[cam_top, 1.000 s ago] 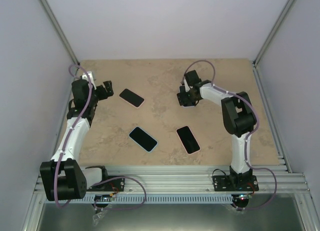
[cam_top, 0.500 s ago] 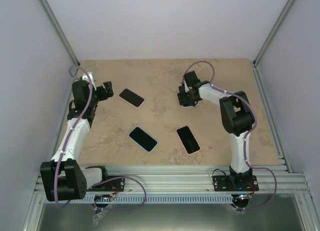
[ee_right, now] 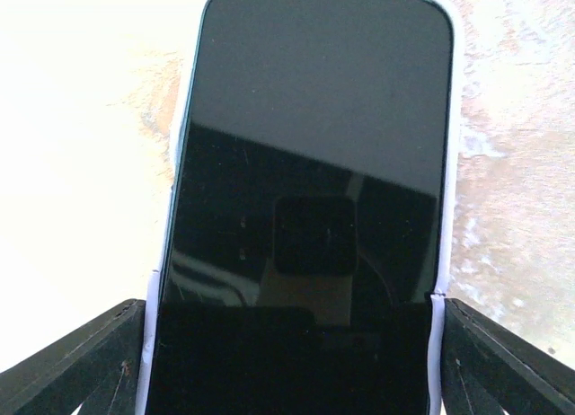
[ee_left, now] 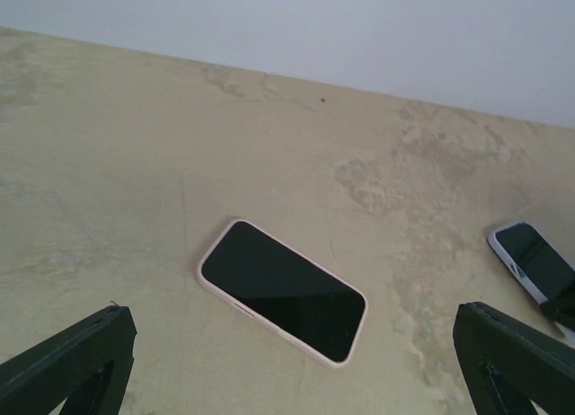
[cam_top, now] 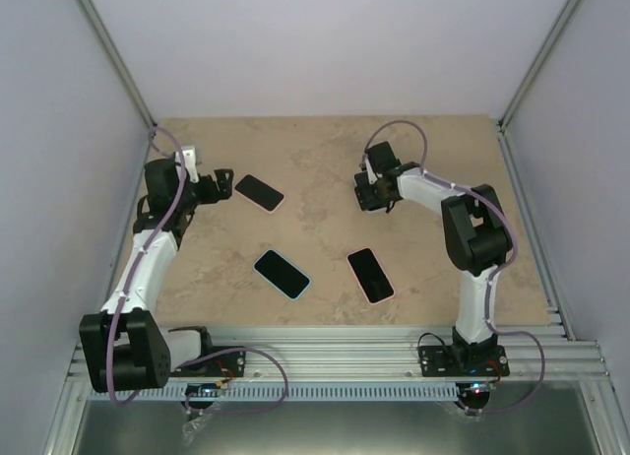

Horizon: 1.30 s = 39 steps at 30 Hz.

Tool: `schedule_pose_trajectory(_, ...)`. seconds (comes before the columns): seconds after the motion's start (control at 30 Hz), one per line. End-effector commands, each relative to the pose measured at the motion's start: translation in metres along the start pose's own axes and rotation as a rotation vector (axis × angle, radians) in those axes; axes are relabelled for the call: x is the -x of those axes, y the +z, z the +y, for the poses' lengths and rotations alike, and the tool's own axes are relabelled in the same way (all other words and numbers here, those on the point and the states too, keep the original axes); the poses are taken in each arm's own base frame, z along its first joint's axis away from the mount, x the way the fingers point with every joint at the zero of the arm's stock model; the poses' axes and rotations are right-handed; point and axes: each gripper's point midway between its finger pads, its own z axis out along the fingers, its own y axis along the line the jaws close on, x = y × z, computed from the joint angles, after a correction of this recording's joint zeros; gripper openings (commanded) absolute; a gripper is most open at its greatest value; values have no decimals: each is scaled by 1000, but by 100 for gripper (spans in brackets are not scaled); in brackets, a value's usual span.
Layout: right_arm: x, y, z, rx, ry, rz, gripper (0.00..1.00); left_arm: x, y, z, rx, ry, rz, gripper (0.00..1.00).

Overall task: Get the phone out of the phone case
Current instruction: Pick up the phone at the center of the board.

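**Top view.** The tabletop (cam_top: 325,145) shows 4 phones, all flat with the screen up. A pink-cased phone (cam_top: 259,191) lies in the upper left. A blue-cased phone (cam_top: 282,274) lies near the middle, and a second pink phone (cam_top: 370,275) lies just right of it. The left claw (cam_top: 220,183) sits at the upper left with its jaws wide. It is just beside the pink-cased phone and apart from it. The right claw (cam_top: 372,196) is right of centre in the upper half, pointing down at the tabletop. It partly hides a pale-cased phone under it.

**Left wrist view.** The 2 fingers (ee_left: 72,357) stand far apart in the lower corners with nothing between them. The pink-cased phone lies in the middle of the frame. A pale-rimmed phone (ee_left: 532,260) is cut off by the right edge.

**Right wrist view.** The phone (ee_right: 310,163) fills the frame, dark screen up, inside its pale case (ee_right: 455,136) on the tabletop. The claw's 2 fingers (ee_right: 81,357) stand in the lower corners. There is 1 on each side of the phone's near end, right at the case edges. I cannot tell whether they press on it.
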Motion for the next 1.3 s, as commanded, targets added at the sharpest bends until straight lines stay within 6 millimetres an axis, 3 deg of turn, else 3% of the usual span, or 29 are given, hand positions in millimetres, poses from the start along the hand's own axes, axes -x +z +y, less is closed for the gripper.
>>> schedule_pose_trajectory(0.0,45,-48,-4,-19,-43,-190,57,4,-2,-21,-104,56,28,99)
schedule_pose_trajectory(0.2,64,-83,1,6,-88,-316,53,10,-7,-44,-237,40,16,99)
schedule_pose_trajectory(0.5,70,-99,15,91,-112,-364,49,6,-2,-61,-364,-6,28,99)
schedule_pose_trajectory(0.8,64,-110,49,269,-128,-398,49,-14,19,-75,-507,-142,89,96)
schedule_pose_trajectory(1.03,67,-132,79,369,-172,-452,49,-21,35,-98,-638,-369,147,92)
schedule_pose_trajectory(1.27,69,-158,109,424,-225,-500,49,-36,45,-143,-738,-429,229,85)
